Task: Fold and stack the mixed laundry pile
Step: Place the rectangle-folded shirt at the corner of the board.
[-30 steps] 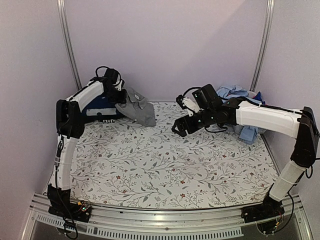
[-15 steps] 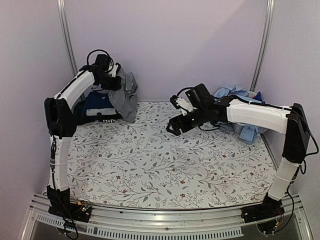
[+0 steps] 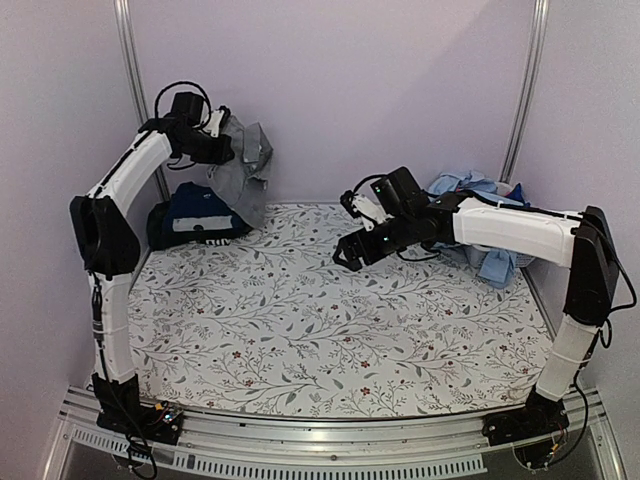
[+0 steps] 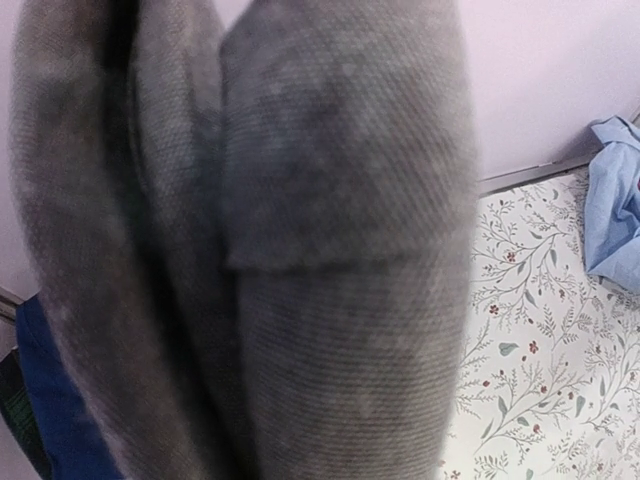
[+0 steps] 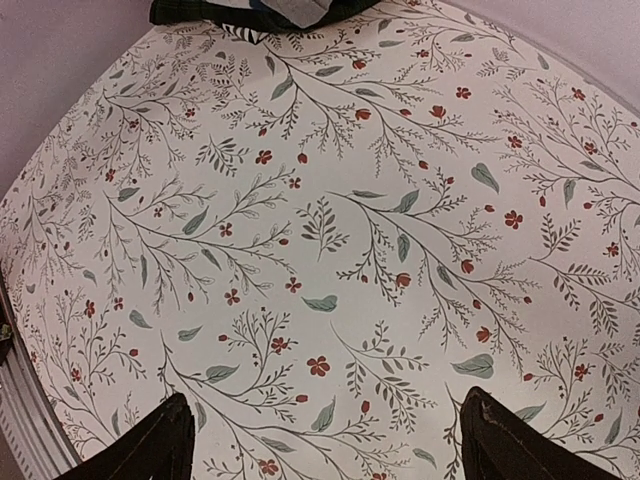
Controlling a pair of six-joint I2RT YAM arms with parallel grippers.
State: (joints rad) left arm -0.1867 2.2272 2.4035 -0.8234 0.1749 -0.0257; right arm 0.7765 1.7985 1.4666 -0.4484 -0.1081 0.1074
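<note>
My left gripper is raised high at the back left, shut on a grey collared shirt that hangs clear of the floral sheet. In the left wrist view the grey shirt fills most of the frame and hides the fingers. Below it lies a navy blue garment. Light blue shirts are heaped at the back right. My right gripper hovers open over the sheet's middle back. Its two dark fingertips stand wide apart above the bare sheet, holding nothing.
Pale walls and two metal posts close in the back. A dark plaid piece shows at the top edge of the right wrist view. A light blue garment lies at the right of the left wrist view. A metal rail runs along the near edge.
The left arm has lifted the grey shirt up off the sheet and back toward the wall, so it now hangs free. The right gripper shifted slightly left, then held still.
</note>
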